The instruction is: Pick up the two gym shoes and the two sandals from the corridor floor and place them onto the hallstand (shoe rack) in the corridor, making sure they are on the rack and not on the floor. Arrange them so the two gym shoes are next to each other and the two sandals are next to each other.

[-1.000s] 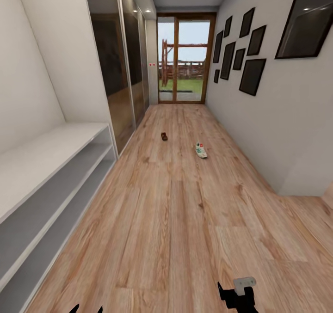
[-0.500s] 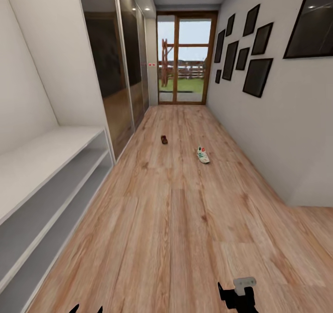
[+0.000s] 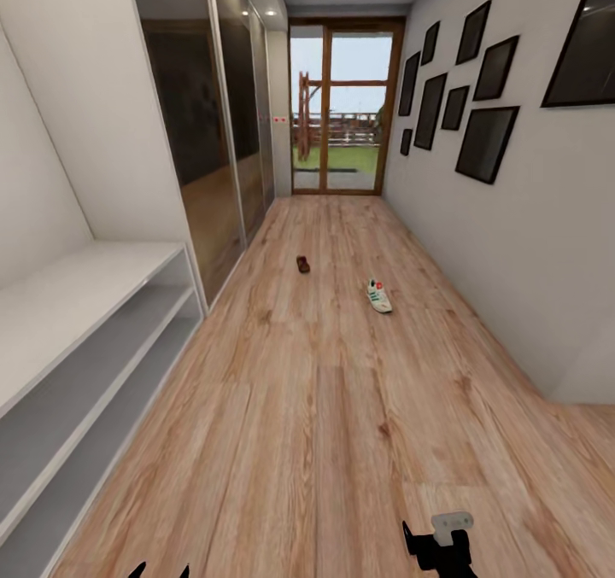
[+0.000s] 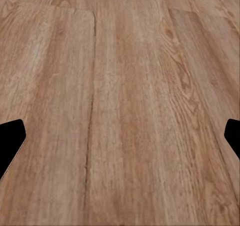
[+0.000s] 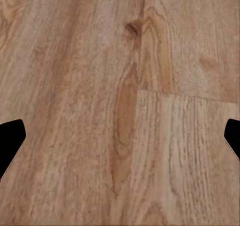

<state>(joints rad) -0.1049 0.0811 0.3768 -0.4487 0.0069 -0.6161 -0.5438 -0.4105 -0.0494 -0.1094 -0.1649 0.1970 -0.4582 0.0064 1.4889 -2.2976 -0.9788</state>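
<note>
Head view: a long corridor with light brown wood-grain plank flooring (image 3: 325, 407) is recorded, closed at its far end by a glazed wooden-framed door (image 3: 340, 104). One white lace-up gym shoe with green side stripes (image 3: 379, 295) is seen lying on the floor toward the right wall. One dark reddish-brown sandal (image 3: 302, 264) is seen lying further along, nearer the floor's middle, well apart from the shoe. A pale-grey two-tier shelf unit (image 3: 81, 364) is noted along the left wall, its tiers bare. Dark picture frames (image 3: 483, 143) are hung on the right wall. The left pincer (image 4: 120, 136) and right pincer (image 5: 120, 136) are both seen spread wide over bare planks, nothing held.
</note>
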